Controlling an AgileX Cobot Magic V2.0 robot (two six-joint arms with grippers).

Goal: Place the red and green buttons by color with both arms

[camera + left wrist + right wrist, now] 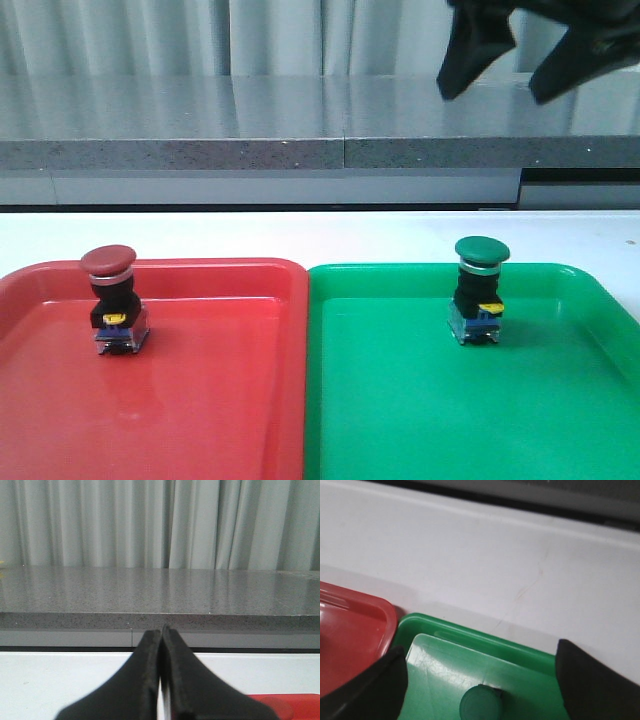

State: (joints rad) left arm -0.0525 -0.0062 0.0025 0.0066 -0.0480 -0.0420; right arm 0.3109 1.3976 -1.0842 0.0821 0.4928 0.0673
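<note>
The red button stands upright in the red tray, near its far left corner. The green button stands upright in the green tray, toward its far side; its cap also shows in the right wrist view. My right gripper hangs high above the green tray at the top right, open and empty; in its wrist view the fingers stand wide on either side of the green cap, well above it. My left gripper is shut and empty, out of the front view.
The two trays sit side by side on the white table. A grey stone ledge and pale curtains run along the back. A corner of the red tray shows beside my left fingers.
</note>
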